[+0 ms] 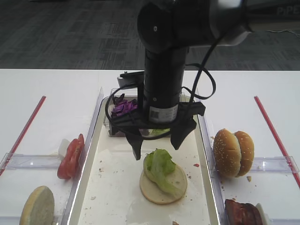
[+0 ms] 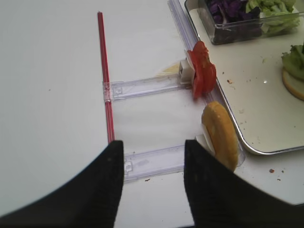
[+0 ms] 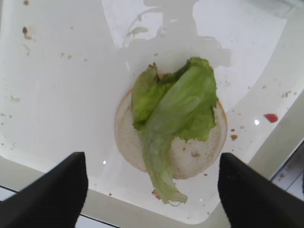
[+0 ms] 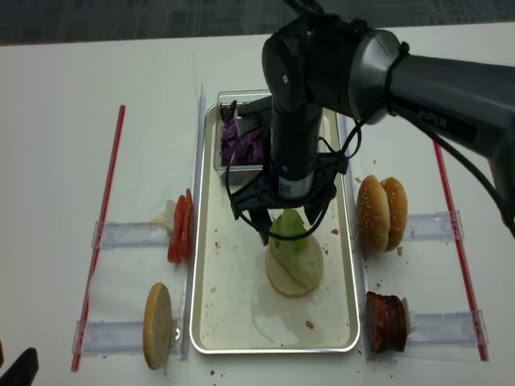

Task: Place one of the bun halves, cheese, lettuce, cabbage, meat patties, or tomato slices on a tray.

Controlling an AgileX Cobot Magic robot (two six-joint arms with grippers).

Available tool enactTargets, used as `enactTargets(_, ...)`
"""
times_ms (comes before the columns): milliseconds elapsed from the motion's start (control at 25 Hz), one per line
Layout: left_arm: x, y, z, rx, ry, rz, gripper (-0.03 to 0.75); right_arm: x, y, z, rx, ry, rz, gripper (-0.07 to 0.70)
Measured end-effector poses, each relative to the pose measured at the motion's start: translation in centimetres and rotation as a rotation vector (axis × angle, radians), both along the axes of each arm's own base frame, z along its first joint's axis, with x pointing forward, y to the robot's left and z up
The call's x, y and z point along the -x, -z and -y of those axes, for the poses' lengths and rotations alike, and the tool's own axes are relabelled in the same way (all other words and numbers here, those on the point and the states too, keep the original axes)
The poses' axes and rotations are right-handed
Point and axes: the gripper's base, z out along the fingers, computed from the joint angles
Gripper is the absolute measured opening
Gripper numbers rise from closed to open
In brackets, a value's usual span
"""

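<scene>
While the right gripper hovers open, holding nothing, the lettuce lies draped on the flat bun half in the tray (limp, light, tearable: pinch its rib gently).

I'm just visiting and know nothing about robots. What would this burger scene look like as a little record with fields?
Tray: long silver-rimmed tray
On tray: flat pale bun disc topped with crinkled green lettuce leaf
Right gripper: open, above the lettuce, holding nothing
Tub: clear tub with purple cabbage shreds
Left of tray: red tomato slices, standing bun disc
Right of tray: sesame bun tops, brown meat patties
Left gripper: open, empty
</scene>
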Motion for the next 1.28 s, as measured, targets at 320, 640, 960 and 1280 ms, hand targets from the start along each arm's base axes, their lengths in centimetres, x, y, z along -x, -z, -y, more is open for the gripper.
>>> enactTargets(320, 0.0, 0.0, 0.0, 0.000, 0.000, 0.000, 0.309, -2.0, -3.8, -0.8, -0.050, -0.006, 0.136, 0.596)
enactTargets(640, 0.0, 0.0, 0.0, 0.000, 0.000, 0.000, 0.309, -4.7, -7.6, 0.4, -0.115, 0.055, 0.249, 0.596)
enactTargets(960, 0.0, 0.0, 0.0, 0.000, 0.000, 0.002, 0.309, -6.2, -10.1, 1.5, -0.143, 0.089, 0.330, 0.594)
enactTargets(1280, 0.0, 0.0, 0.0, 0.000, 0.000, 0.002, 0.309, -8.0, -10.3, 4.0, -0.133, 0.161, 0.342, 0.594)
